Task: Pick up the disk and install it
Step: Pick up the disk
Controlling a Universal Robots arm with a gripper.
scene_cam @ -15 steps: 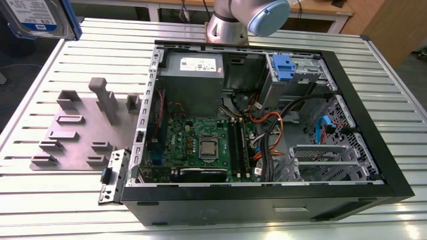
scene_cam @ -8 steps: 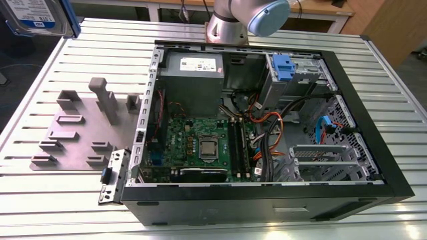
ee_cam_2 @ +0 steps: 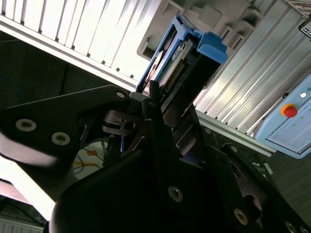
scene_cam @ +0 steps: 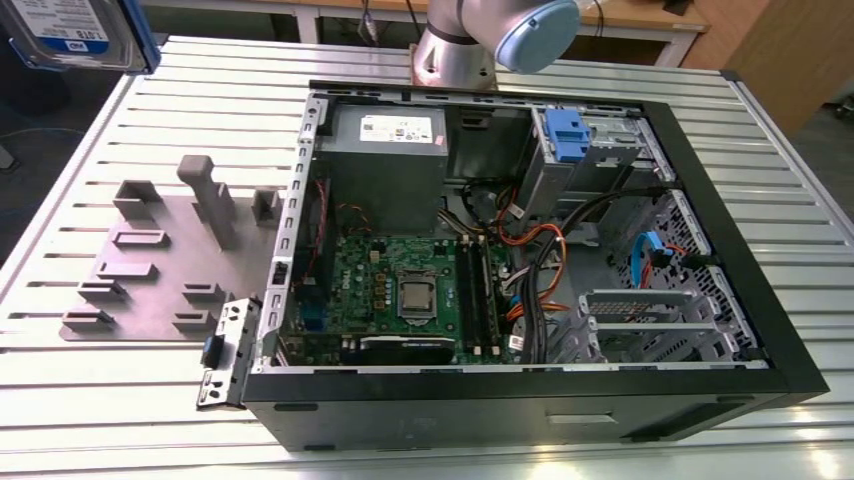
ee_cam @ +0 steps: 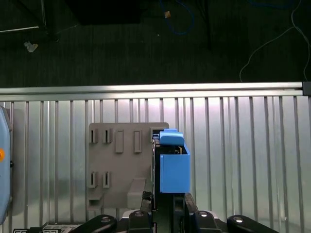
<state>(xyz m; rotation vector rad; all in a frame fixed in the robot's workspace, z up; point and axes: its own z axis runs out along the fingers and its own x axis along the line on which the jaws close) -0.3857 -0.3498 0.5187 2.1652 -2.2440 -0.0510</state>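
At the exterior view's upper left corner, we see the disk [scene_cam: 70, 35] held aloft, its white-and-blue label facing us, well apart from the open computer case [scene_cam: 534, 250] on the slatted table [scene_cam: 134, 400]. A grey fixture plate [scene_cam: 160, 260] lies just beside the case, on the exterior view's left. In the second wrist view, we find the gripper [ee_cam_2: 163, 109] clamped on the disk [ee_cam_2: 192, 53], its dark fingers [ee_cam_2: 158, 121] pressed against the blue carrier. In the first wrist view, the disk [ee_cam: 173, 167] stands edge-on between the closed-in fingers [ee_cam: 188, 200], above the fixture plate [ee_cam: 121, 160] and the table [ee_cam: 243, 145].
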